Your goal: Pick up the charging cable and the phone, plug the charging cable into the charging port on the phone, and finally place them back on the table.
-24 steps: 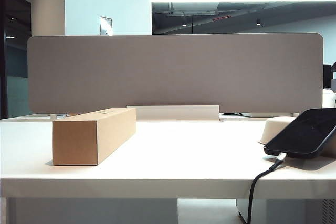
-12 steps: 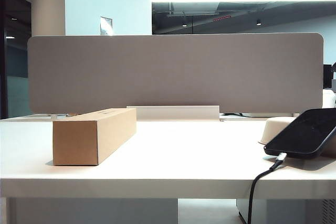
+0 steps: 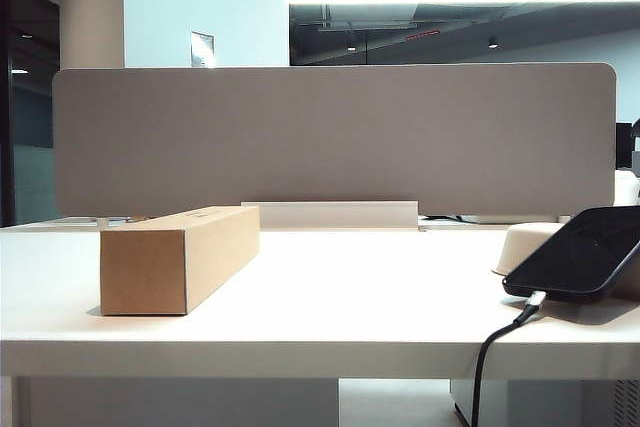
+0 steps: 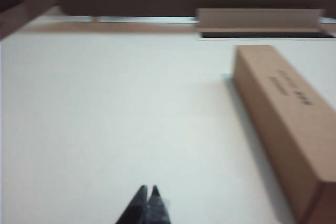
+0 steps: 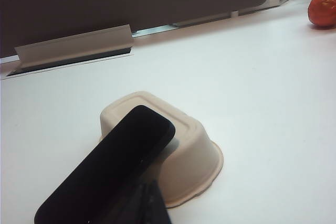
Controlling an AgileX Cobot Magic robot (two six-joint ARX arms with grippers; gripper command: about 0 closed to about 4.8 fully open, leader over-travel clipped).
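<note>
The phone (image 3: 585, 252) is seen at about four o'clock in the exterior view, tilted, its upper part propped on an upturned cream-white tray (image 3: 525, 245) and its lower short edge down near the table (image 3: 350, 317). The charging cable (image 3: 492, 352) is plugged into the charging port (image 3: 541, 294) on that lower edge, and its black cord runs over the table's front edge and hangs down. A brown cardboard box (image 3: 178, 257) lies on the table at about nine o'clock, well apart from the phone. The left gripper (image 4: 147, 203) is seen closed, fingertips together and holding nothing, over bare tabletop beside the box. The right gripper (image 5: 149, 203) is likewise closed and empty, just beside the phone and tray. An orange fruit (image 5: 323, 8) rests farther back.
</note>
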